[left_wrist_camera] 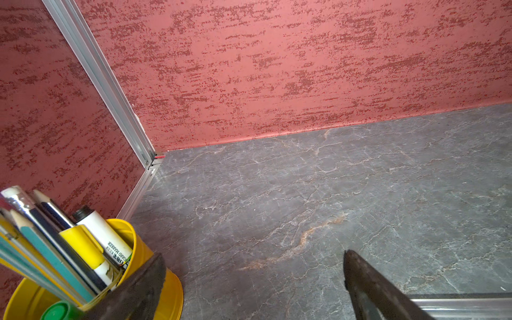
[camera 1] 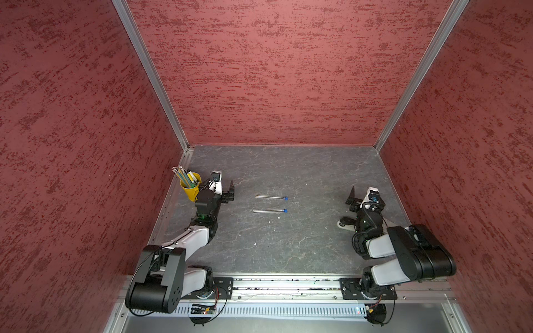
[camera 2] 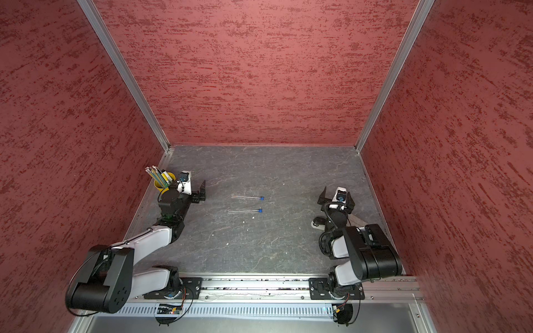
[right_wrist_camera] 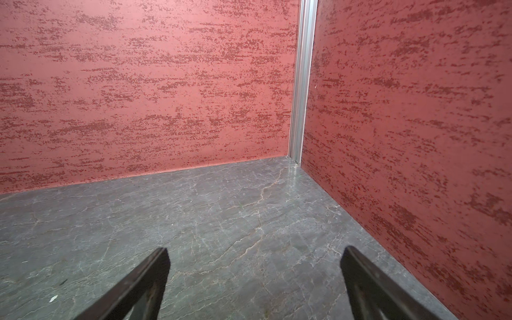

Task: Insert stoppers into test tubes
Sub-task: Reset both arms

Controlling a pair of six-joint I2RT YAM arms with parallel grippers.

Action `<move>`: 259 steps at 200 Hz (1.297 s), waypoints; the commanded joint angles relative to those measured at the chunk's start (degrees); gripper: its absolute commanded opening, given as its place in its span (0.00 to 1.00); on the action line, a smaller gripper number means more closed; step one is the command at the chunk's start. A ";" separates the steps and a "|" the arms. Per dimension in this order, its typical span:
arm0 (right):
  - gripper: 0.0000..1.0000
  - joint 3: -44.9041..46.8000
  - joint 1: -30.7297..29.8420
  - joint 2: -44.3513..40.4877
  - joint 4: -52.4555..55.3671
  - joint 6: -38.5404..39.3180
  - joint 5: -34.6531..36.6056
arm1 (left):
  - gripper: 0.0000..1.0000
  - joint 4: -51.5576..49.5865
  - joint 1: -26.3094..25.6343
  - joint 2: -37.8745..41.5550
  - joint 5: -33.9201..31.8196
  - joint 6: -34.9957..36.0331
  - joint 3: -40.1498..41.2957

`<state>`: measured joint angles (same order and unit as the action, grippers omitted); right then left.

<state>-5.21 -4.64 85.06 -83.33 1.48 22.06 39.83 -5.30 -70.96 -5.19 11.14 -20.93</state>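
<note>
Two thin clear glassy test tubes (camera 1: 269,197) lie left-right; we see tiny blue stoppers (camera 1: 286,198) at ends toward right pincer (camera 2: 336,192), bare ends toward left pincer (left_wrist_camera: 252,260). Both pincers spread, empty.

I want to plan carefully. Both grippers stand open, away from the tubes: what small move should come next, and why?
Probably move the open right gripper toward the blue stopper at the end of the nearer test tube. That stopper end points toward this arm, nothing is held, and whether the stopper is fully seated cannot be seen.
</note>
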 commanded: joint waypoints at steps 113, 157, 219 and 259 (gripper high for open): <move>0.99 -1.20 0.45 0.15 -2.22 -1.39 -0.69 | 1.00 10.83 1.24 -5.86 2.14 -5.45 3.83; 0.99 -1.55 0.56 0.20 -1.57 -1.39 -0.88 | 1.00 17.30 2.13 -12.80 1.07 -6.79 4.25; 0.99 -2.78 1.05 0.19 0.92 -1.59 -2.13 | 1.00 13.66 5.25 -16.49 6.72 -8.36 0.80; 0.99 -5.23 1.95 0.60 5.02 -2.26 -3.57 | 1.00 11.96 5.95 -16.70 5.65 -9.83 -0.25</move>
<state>-7.92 -3.60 85.08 -81.19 1.10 20.29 53.39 0.14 -87.79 0.34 2.79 -20.45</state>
